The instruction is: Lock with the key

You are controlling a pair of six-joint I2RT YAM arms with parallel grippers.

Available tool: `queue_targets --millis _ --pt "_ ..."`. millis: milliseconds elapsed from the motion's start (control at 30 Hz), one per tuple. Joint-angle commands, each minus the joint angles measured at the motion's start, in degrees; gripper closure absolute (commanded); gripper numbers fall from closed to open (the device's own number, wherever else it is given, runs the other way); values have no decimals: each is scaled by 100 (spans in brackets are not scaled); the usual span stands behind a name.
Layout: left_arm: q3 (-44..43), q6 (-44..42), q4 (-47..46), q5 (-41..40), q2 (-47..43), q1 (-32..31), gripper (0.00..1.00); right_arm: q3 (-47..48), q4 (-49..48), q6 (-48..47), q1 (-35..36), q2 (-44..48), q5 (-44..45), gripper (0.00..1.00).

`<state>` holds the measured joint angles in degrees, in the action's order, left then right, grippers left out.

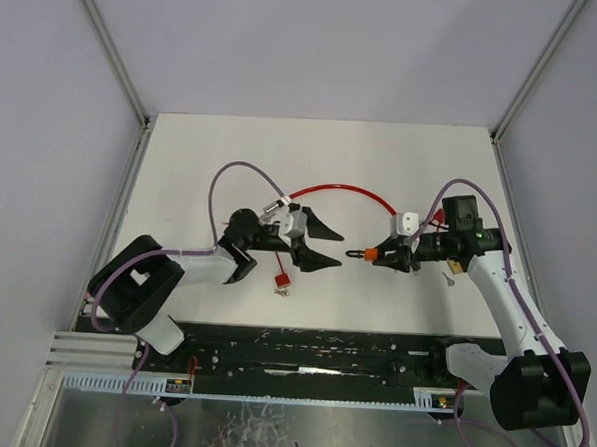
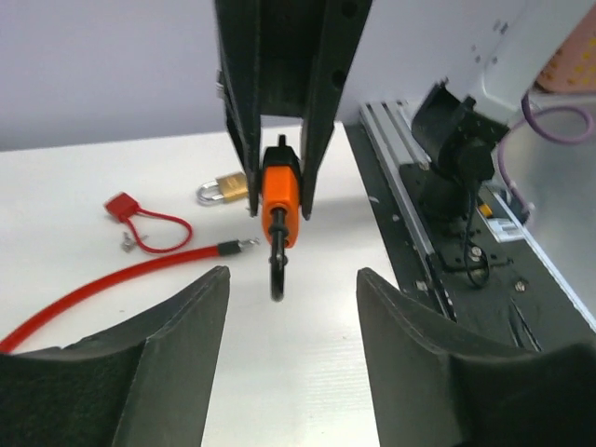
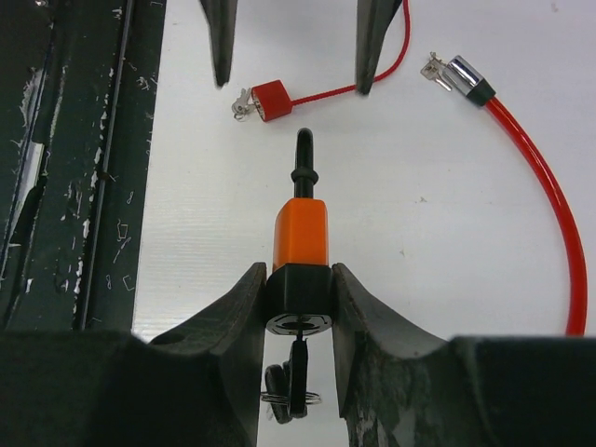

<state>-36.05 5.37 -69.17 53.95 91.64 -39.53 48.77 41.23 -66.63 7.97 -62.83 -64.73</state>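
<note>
My right gripper (image 3: 300,270) is shut on the black base of an orange padlock (image 3: 301,233), held level above the table. The padlock's black shackle (image 3: 304,158) points toward the left arm. A key (image 3: 298,368) sits in the keyhole at the base, with a ring and a second key hanging from it. My left gripper (image 2: 293,272) is open, with nothing between its fingers. It faces the shackle tip (image 2: 277,270) a short way off. From above, the padlock (image 1: 370,254) hangs between the left gripper (image 1: 337,248) and the right gripper (image 1: 392,256).
A thick red cable (image 1: 340,190) loops across the table's middle, its metal end (image 3: 461,79) lying free. A small red padlock (image 1: 280,281) on a thin red wire lies below the left gripper. A brass padlock (image 2: 225,189) rests behind the right gripper.
</note>
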Motion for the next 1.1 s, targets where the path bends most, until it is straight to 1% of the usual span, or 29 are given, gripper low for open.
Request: queue_targets --millis 0,67,133,333,467,567,700,867,1067 --pt "366 -243 -544 -667 -646 103 43 408 708 -609 -164 98 -609 100" --pt "390 -418 -305 -746 -742 95 43 464 829 -630 -201 93 -652 100" --pt "423 -452 -400 -779 -703 74 43 505 849 -554 -245 80 -699 100" --pt "684 -791 -1577 -903 -312 -203 47 576 1093 -664 -358 51 -914 100" --pt "650 -756 -1992 -821 -62 -284 55 572 1200 -823 -381 47 -975 100" --pt "555 -726 -1953 -830 68 -309 64 548 1311 -1042 -391 51 -1009 100" --pt "433 -765 -1803 -879 251 -334 65 534 1488 -1378 -426 103 -1074 100" --pt "317 -641 -1780 -794 370 -348 68 482 1489 -1517 -463 148 -1085 100" --pt "211 -549 -1739 -635 419 -404 69 421 1480 -1646 -471 135 -1069 100"
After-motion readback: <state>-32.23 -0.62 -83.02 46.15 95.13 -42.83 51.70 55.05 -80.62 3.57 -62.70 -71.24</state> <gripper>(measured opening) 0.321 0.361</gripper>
